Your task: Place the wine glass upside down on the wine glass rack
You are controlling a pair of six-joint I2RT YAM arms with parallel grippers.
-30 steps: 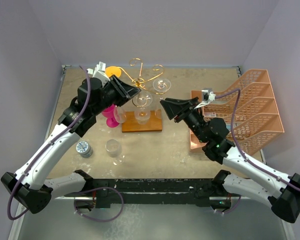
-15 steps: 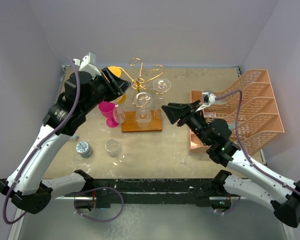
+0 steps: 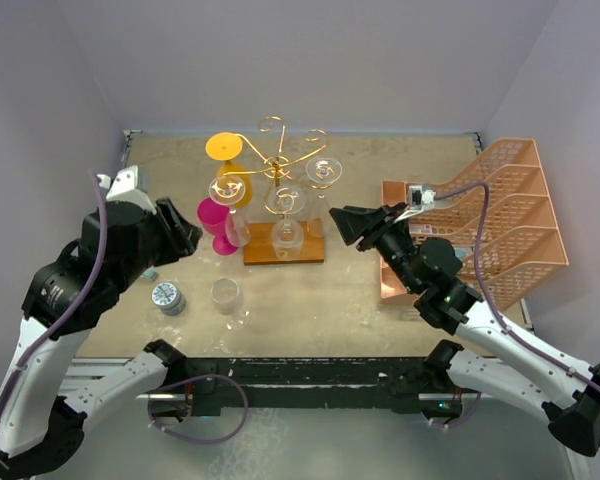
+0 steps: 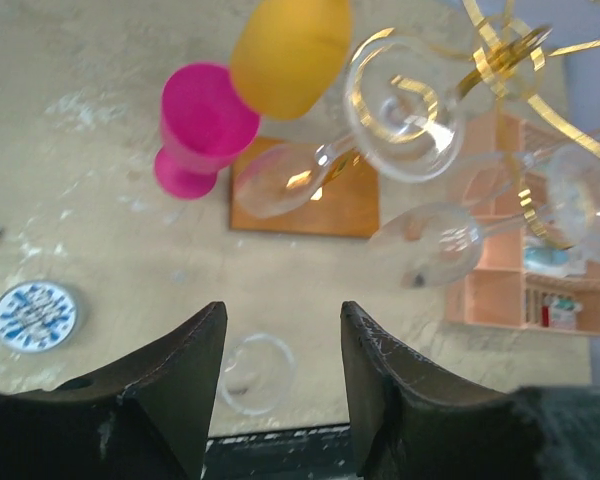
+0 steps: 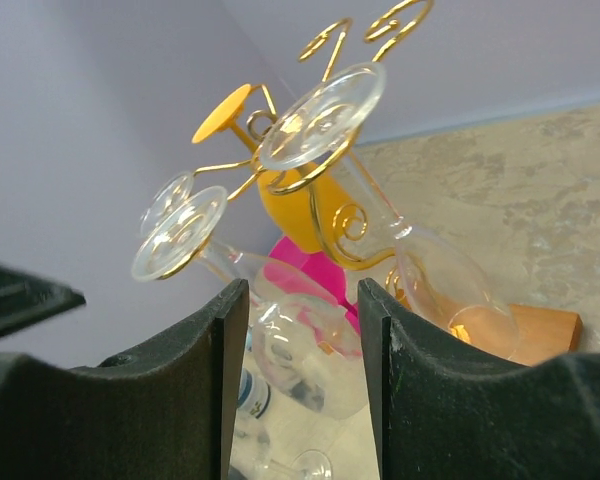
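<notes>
I am holding my left pincer (image 4: 280,330) and right pincer (image 5: 295,300) open and empty, apart from the wine glass rack (image 3: 308,248). Its scrolls are carrying hanging wine glasses (image 5: 320,115) by their feet.

Past the right gripper (image 5: 300,292) we lose part of the base of the wine glass rack (image 5: 540,335) behind one finger; between the fingers a clear glass (image 5: 302,466) is cut by the bottom edge

L arm (image 3: 58,290) stands high at near-left, elbow bent; L gripper (image 3: 183,232) points right, jaws apart, nothing btwn them. R arm (image 3: 500,335) reaches from near-right toward centre, high; R gripper (image 3: 348,224) faces left, jaws apart, empty.
</notes>
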